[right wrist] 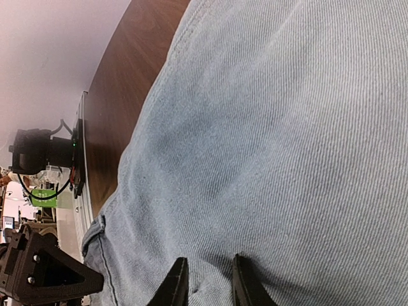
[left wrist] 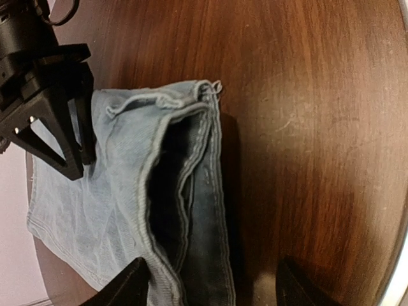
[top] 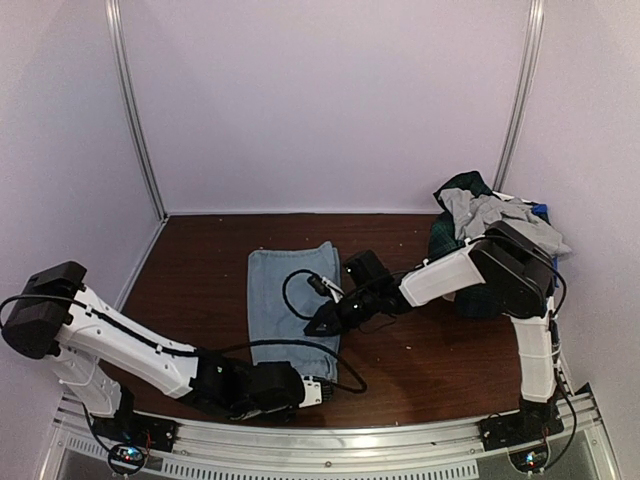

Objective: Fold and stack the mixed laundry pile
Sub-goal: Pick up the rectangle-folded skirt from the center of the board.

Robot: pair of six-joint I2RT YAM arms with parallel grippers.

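Wrist-only: right jaws perhaps on denim point(right wrist: 287, 127)

From above, the right arm point(top: 510, 268) hides the near side of the mixed laundry pile point(top: 488, 212).

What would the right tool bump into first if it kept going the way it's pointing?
The flat pale-blue denim garment. The right tool points down onto it at a slant and seems to be touching the cloth or nearly so; depth is hard to judge.

Fine-ribbed matt pale denim cloth point(right wrist: 287, 127) on a glossy, faintly scratched wood table point(left wrist: 306, 127); matt black plastic right gripper point(right wrist: 207, 279).
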